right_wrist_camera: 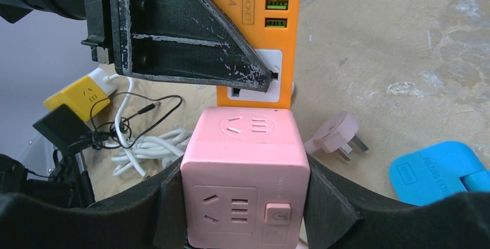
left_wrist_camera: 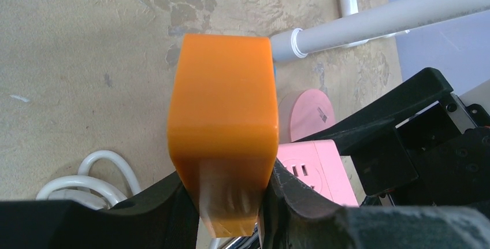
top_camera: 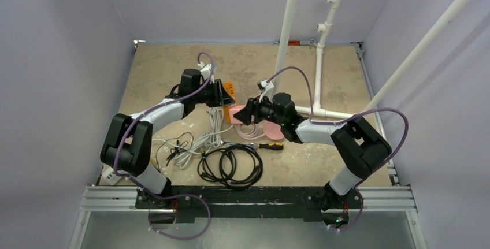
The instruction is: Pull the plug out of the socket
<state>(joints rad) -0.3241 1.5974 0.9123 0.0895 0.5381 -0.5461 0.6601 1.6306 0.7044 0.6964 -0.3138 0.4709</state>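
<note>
At the left, the orange socket block (left_wrist_camera: 222, 104) is clamped at its near end between the jaws of the left gripper (left_wrist_camera: 231, 200), near the middle of the table (left_wrist_camera: 86, 58). Just to its right, the pink cube socket (right_wrist_camera: 245, 145) is gripped on two opposite sides by the right gripper (right_wrist_camera: 245, 208), whose jaws are set wide on it. The cube's far face is seen against the end of the orange block. Whether pins join them is hidden, though a mated pair is judged likely.

Both bodies are judged to be hard, light, smooth plastic, stiff enough to be squeezed firmly yet apt to slip in a shallow hold. A straight pull along the joint is called for, since twisting could bend the pins. The flat sides are judged the best hold, clear of the cube's button (right_wrist_camera: 277, 212).

Farther right, a loose pink plug (right_wrist_camera: 335, 136) and a blue adapter (right_wrist_camera: 439, 168) are seen lying on the table.
</note>
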